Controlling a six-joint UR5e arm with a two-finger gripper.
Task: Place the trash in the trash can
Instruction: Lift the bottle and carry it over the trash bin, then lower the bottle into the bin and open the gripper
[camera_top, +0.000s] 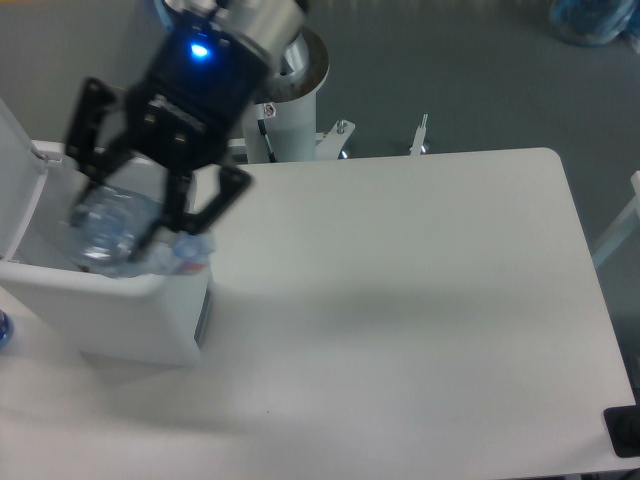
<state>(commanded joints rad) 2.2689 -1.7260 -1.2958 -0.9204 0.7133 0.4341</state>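
Clear plastic water bottle (112, 228) sits between the black fingers (88, 128) of the gripper (128, 222), which is clamped on it w/ the bottle's end sticking out below the fingertips toward the camera. Only one view, the fixed cam looking down on the table. Gripper + bottle hang over the open top of the trash can (130, 305), a white rectangular bin at the table's (420, 300) left edge. Bottle overlaps the can's right-hand rim and its opening; can't tell if it touches the rim. Image is motion-blurred around the gripper, so cap colour and finer detail on the bottle can't be made out. A blue light (199, 48) glows on the gripper body above the fingers. The can's white lid (18, 185) stands up on the far left side, hinged open. Robot's white base column (285, 115) stands just behind the table's back edge. The wrapper is not visible, since the gripper covers most of the can's inside.
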